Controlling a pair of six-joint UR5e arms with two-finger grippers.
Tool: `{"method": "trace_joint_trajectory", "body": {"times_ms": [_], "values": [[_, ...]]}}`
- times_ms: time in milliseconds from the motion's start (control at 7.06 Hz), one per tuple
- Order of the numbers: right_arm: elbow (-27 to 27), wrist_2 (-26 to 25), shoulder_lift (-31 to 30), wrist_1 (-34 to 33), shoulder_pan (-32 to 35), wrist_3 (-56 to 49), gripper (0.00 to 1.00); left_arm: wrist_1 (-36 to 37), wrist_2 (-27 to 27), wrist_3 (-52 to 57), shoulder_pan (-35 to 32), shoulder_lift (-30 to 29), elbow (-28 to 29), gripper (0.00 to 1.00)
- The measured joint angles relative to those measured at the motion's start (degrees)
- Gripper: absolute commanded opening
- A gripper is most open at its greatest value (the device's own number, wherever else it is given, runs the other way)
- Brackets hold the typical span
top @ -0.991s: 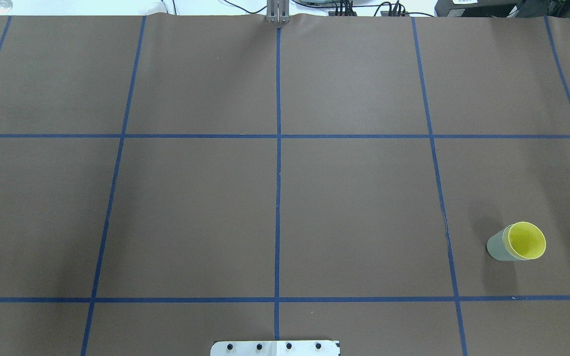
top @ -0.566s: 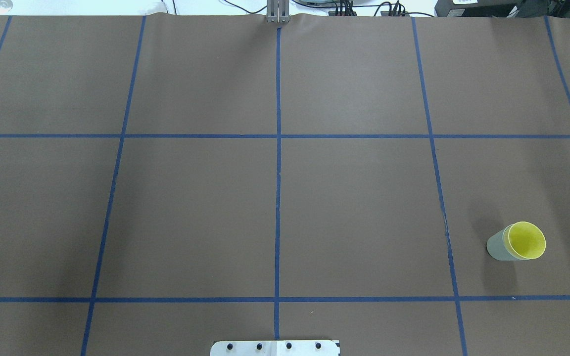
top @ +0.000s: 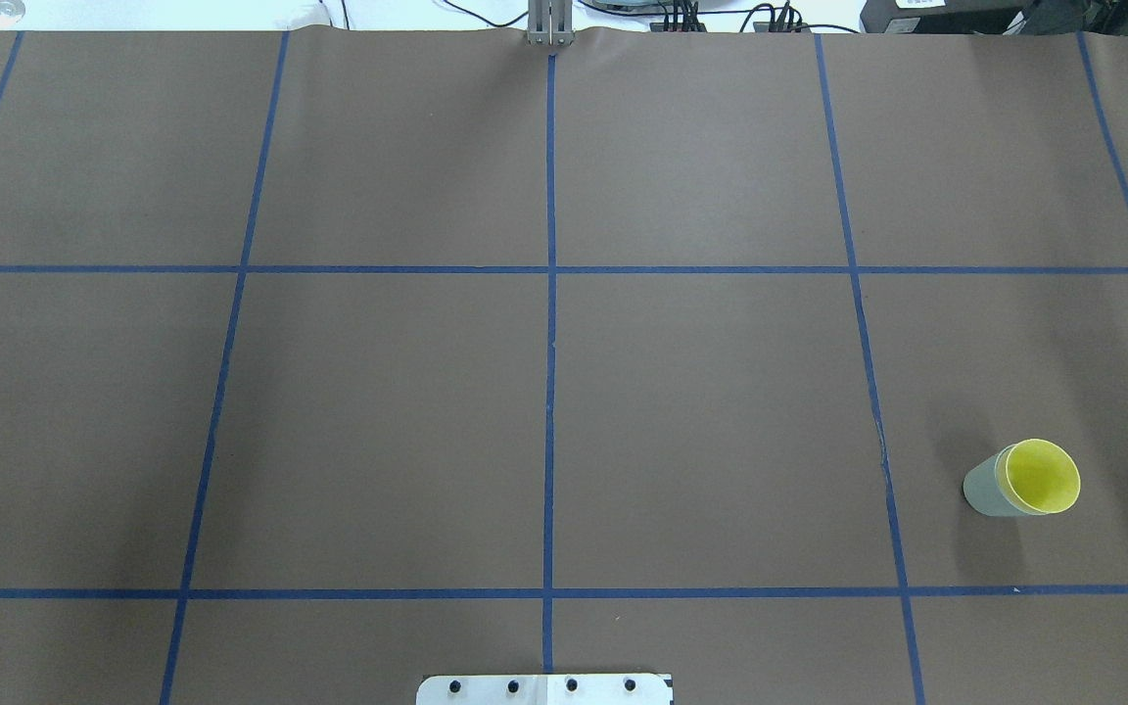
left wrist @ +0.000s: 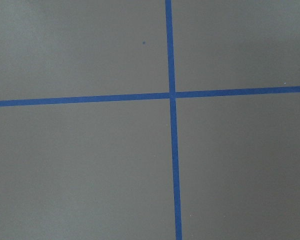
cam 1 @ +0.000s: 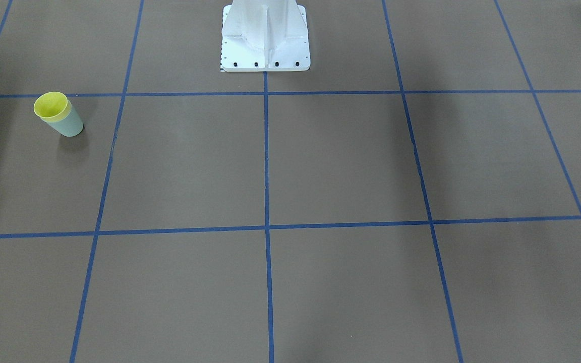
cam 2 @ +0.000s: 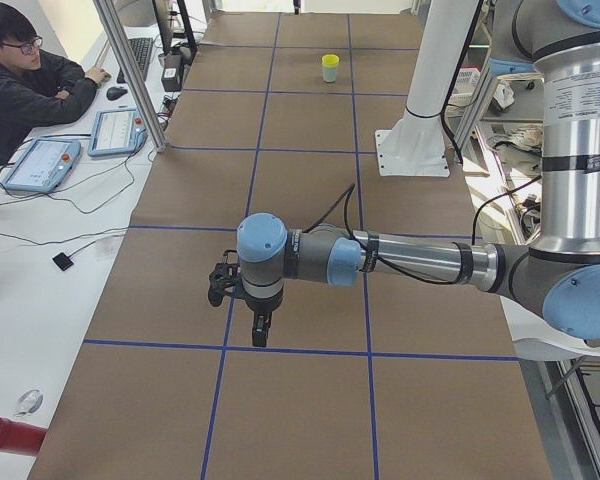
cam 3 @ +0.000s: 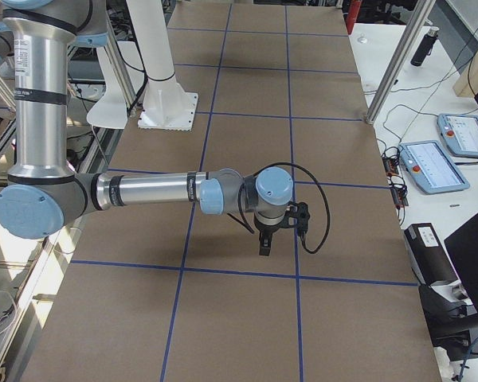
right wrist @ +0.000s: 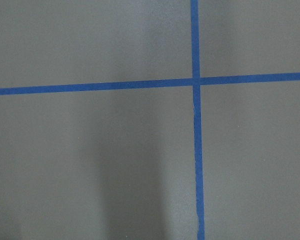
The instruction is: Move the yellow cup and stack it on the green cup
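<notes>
The yellow cup (top: 1042,477) is seen seated inside the green cup (top: 985,493), only its rim band left showing above the green wall. The pair is stood upright on the brown table (top: 701,411), mouth up and long axis vertical, in the robot's right-hand column of the grid marked out by blue tape lines (top: 549,392), near the robot's own edge. The left gripper (cam 2: 260,335) is shown only in the exterior left view, hung fingers-down over a tape line in the foreground, and the cups are found well apart from it at the far end of the table. The right gripper (cam 3: 264,251) is shown only in the exterior right view, likewise pointed down over bare table; the cups are not caught in that view. Whether either gripper is spread or pressed together cannot be told from these side views, and no fingers are caught by the wrist cameras, in which only tape crossings are shown. The right arm is judged the nearer, since the cups are set on the robot's right. Nothing is gripped, and the stacking is judged done, so any further reach would have to be made downward along the upright axis. Against the overhead pictures taken a second and half a second ago, no shift in the cups is noted.
</notes>
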Motion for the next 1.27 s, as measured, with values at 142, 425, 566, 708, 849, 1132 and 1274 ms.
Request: {"method": "trace_joint_trajectory", "body": {"times_ms": [142, 425, 566, 708, 849, 1132, 1274], "values": [[1.2, 0.0, -0.1, -1.9, 0.2, -1.1, 1.00, 0.0, 0.1, 0.1, 0.0, 0.0, 0.0, 1.00], [1.6, -0.2, -0.2, -3.1, 1.0, -5.6, 1.00, 0.0, 0.2, 0.2, 0.0, 0.0, 0.1, 1.00], [1.6, -0.3, -0.2, -3.3, 1.1, -6.5, 1.00, 0.0, 0.2, 0.3, 0.0, 0.0, 0.1, 1.00], [1.6, -0.3, -0.3, -3.3, 1.2, -6.9, 1.00, 0.0, 0.2, 0.3, 0.0, -0.1, 0.1, 1.00], [1.5, -0.3, -0.4, -3.3, 1.2, -7.0, 1.00, 0.0, 0.2, 0.3, 0.0, -0.1, 0.2, 1.00], [1.4, -0.3, -0.5, -3.2, 1.3, -7.0, 1.00, 0.0, 0.0, 0.3, 0.0, -0.1, 0.2, 1.00], [1.4, -0.3, -0.5, -3.2, 1.3, -7.0, 1.00, 0.0, -0.2, 0.4, 0.0, -0.1, 0.2, 1.00]]}}
